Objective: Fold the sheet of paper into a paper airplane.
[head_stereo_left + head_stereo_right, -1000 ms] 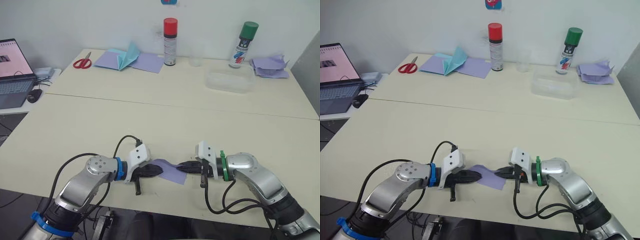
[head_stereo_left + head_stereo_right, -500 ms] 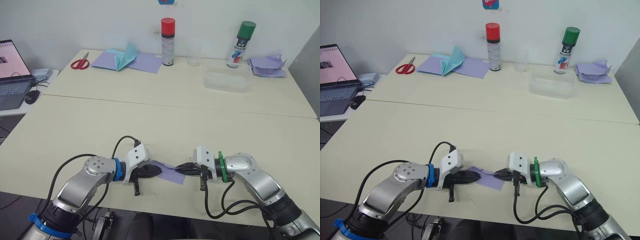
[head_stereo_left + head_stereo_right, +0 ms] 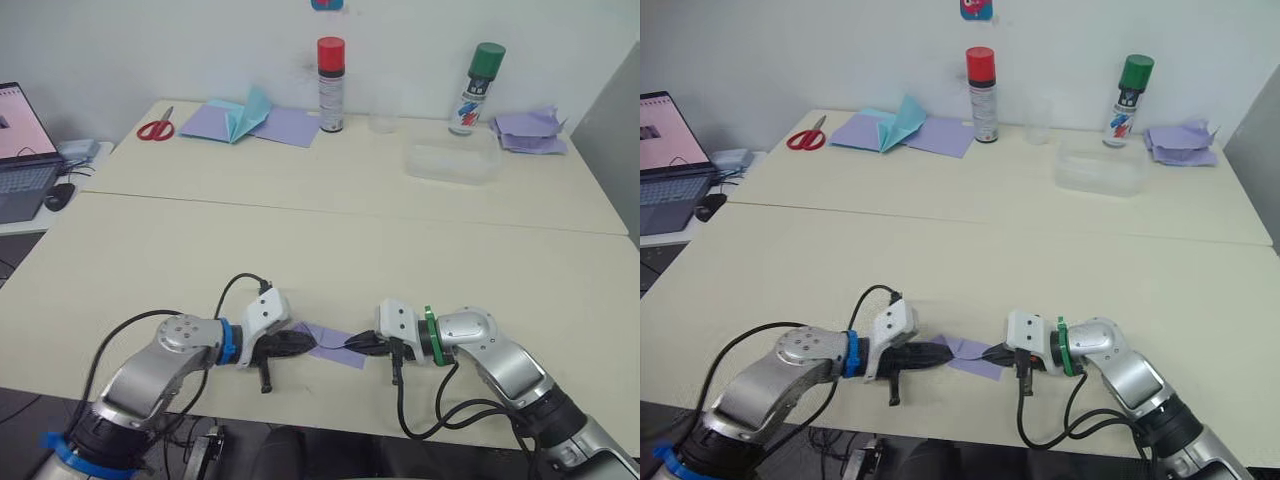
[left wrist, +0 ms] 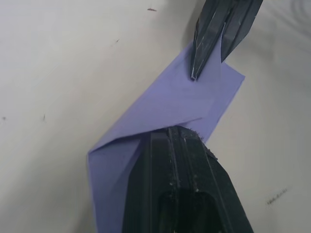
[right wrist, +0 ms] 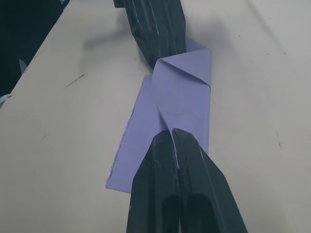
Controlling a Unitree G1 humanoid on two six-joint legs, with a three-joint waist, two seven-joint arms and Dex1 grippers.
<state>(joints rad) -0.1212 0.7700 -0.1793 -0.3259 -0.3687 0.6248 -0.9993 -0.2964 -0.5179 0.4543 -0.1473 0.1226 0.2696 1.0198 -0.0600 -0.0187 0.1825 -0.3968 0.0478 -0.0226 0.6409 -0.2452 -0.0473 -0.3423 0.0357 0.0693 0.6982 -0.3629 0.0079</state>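
The sheet of paper [image 3: 332,344] is a small lavender folded strip lying near the table's front edge, with one corner turned over in a diagonal fold [image 5: 187,82]. My left gripper [image 3: 306,343] is shut on its left end, where the paper [image 4: 165,104] bends up around the black fingertips. Facing it from the right, my right gripper [image 3: 355,343] is shut on the other end, the paper's edge pinched between its fingers [image 5: 194,160]. The two grippers point at each other a few centimetres apart.
At the back of the table [image 3: 150,260] stand a red-capped spray can [image 3: 330,70], a green-capped can [image 3: 477,88] and a clear tub [image 3: 452,163]. Scissors [image 3: 156,128], purple sheets with a teal piece [image 3: 250,115], a purple paper heap [image 3: 530,130], and a laptop [image 3: 20,150] lie farther off.
The whole view has shifted a little to the left and tilted. Both grippers keep their hold on the sheet and have hardly moved relative to each other.
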